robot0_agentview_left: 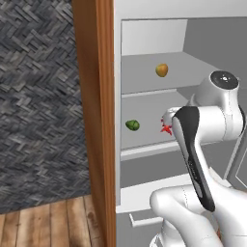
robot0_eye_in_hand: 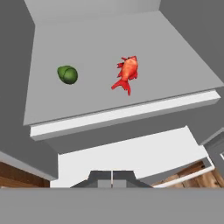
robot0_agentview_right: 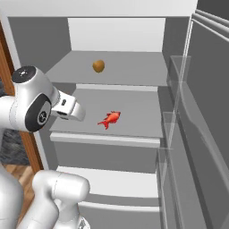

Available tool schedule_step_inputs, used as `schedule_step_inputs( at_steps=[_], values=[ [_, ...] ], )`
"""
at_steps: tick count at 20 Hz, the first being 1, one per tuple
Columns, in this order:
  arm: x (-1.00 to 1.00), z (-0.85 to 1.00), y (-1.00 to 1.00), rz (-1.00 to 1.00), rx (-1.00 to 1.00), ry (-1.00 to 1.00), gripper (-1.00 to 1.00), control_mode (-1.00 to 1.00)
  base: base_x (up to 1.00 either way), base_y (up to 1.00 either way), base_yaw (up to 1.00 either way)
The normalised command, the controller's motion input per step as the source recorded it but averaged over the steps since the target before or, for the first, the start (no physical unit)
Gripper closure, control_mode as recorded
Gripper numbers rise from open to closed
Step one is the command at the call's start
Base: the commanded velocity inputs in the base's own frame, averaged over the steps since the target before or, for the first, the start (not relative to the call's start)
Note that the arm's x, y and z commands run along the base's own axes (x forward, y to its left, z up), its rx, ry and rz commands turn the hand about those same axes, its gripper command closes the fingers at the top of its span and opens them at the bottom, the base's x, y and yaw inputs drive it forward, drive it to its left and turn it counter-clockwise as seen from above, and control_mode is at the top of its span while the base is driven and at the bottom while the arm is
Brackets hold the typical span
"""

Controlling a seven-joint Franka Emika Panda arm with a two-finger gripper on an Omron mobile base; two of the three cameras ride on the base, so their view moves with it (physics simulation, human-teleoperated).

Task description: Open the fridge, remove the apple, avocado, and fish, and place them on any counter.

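With the fridge open, the gripper hangs pressed shut and empty before the middle shelf, where the avocado and the fish lie apart.

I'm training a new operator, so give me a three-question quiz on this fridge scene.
1. True or false: the fridge door is open.
2. Which item sits on the upper shelf? A) apple B) avocado C) fish
3. Fill in: the tool is ____ and holds nothing.

Key: 1 true; 2 A; 3 shut.
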Motion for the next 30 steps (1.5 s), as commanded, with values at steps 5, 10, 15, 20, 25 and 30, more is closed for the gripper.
schedule_step_inputs(
  at_steps=[5, 10, 15, 20, 25, 30],
  values=[
    [0.0, 0.0, 0.0, 0.0, 0.0, 0.0, 1.0, 1.0, 0.24, -0.15, 0.0],
    [0.0, 0.0, -0.01, 0.0, 0.0, -0.05, 1.0, -1.0, 0.0, 0.0, 0.0],
    [-0.07, 0.34, 0.0, -0.01, -0.1, -0.2, 1.0, -1.0, 0.0, 0.0, 0.0],
    [-0.14, 0.4, -0.07, 0.0, -0.11, -0.23, 1.0, -1.0, 0.0, 0.0, 0.0],
    [-0.12, 0.24, -0.27, 0.03, -0.02, -0.14, 1.0, -1.0, 0.0, 0.0, 0.0],
    [-0.15, 0.19, -0.38, 0.07, 0.0, -0.14, 1.0, -1.0, 0.0, 0.0, 0.0]
  ],
)
